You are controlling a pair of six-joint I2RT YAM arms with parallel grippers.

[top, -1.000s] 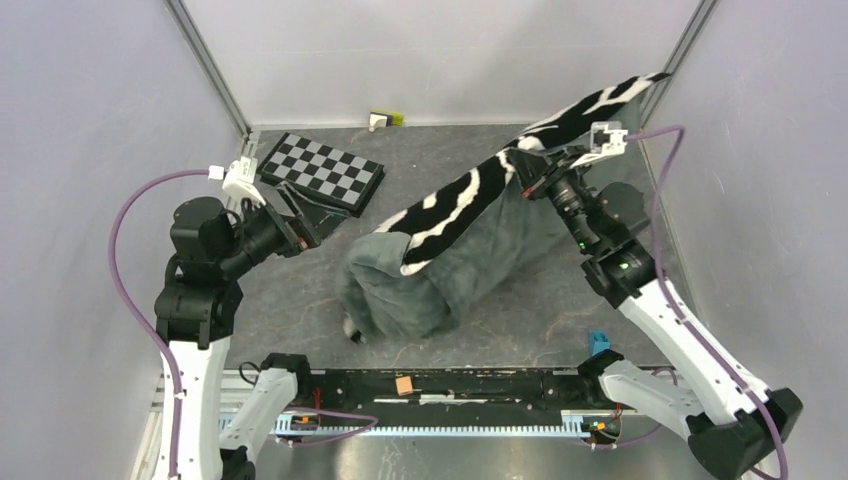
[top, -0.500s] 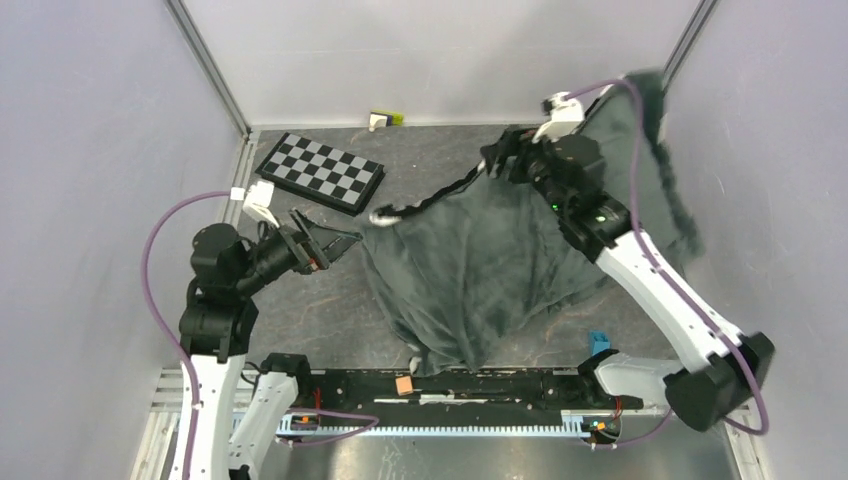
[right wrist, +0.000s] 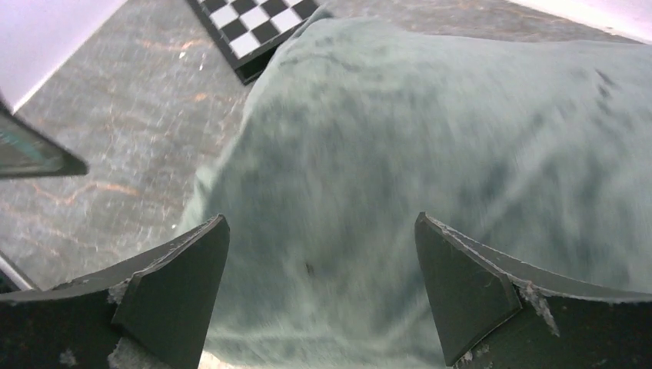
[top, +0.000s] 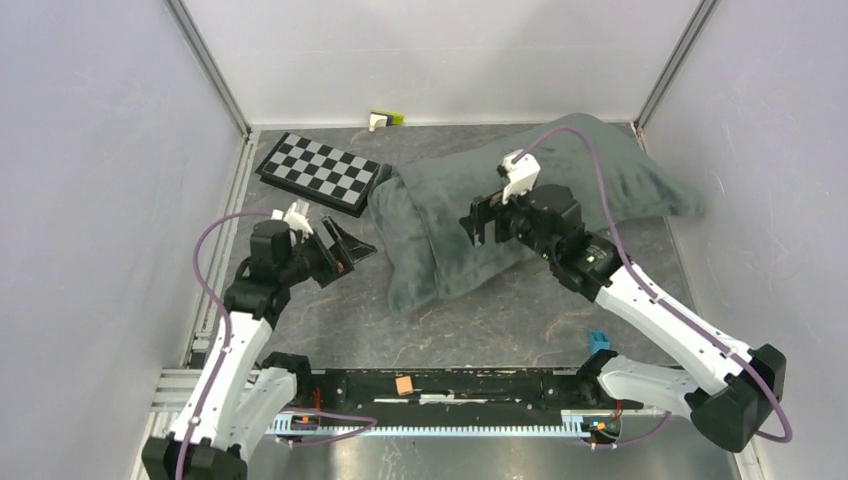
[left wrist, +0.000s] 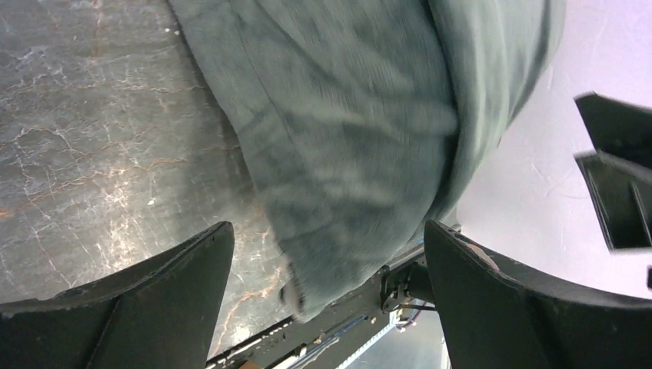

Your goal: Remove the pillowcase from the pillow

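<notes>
Nearest the bases, the left gripper point(top: 345, 250) hangs low over the dark marbled table point(top: 480, 320). Its jaws are spread wide with nothing between them, aimed at the near end of the cloth. Just beyond it, the right gripper point(top: 480, 222) hovers over the middle of the bundle — fingers wide apart too, holding nothing. Its wrist view looks obliquely across grey fabric.

And there's the big soft pillowcase point(top: 430, 235), dark-grey plush side out with no stripe on view, slumped on the table. Its long axis runs on a diagonal: blunt folded end near and left of centre, the other end pushed into the far right corner against the wall. Which end is the mouth cannot be told. The white pillow is not in sight — the bundle looks plump, so it may be inside, but that's a guess.

The cloth should handle light and limp, likely to drape and bunch, and is not fragile. A pinch on a fold or hem at the near end looks the best hold.

Farther back on the left lies the flat black-and-white checkerboard point(top: 322, 172), its corner at the cloth's edge. At the far wall sits a small yellow-and-white block point(top: 385, 119).
</notes>
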